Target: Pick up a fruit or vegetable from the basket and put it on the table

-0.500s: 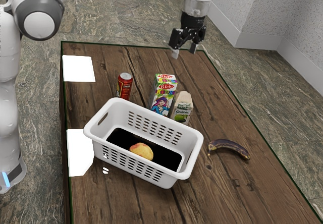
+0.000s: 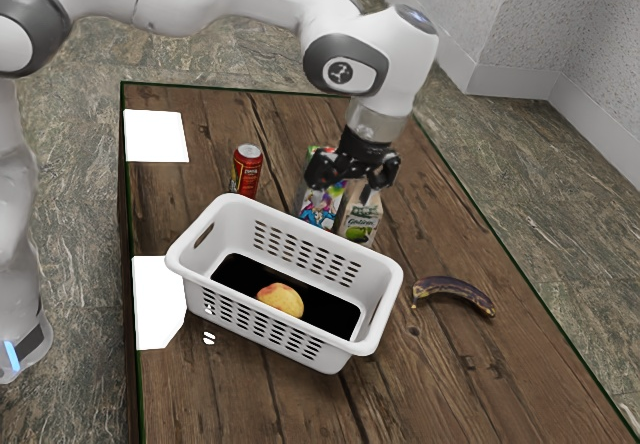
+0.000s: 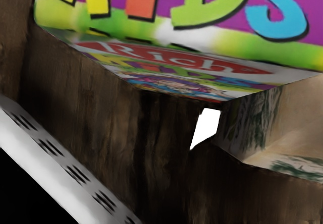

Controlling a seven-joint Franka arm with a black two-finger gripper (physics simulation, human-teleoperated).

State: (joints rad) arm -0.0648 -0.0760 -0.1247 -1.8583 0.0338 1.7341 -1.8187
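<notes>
Near the tall carton (image 2: 319,212) in the exterior view, the claw (image 2: 342,191) stands wide, gripping nothing; the round fruit (image 2: 280,301) lies inside the basket (image 2: 235,315). Swinging across at this height could knock that carton into the smaller carton (image 2: 361,227) or snag the basket's rim.

In the wrist view, the tall carton looms close: descending without clearing it first would likely topple it.

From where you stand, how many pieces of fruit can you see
2: a round yellow-red fruit in the basket, and a dark-skinned banana on the table beside the basket. The basket's near wall could hide more.
</notes>
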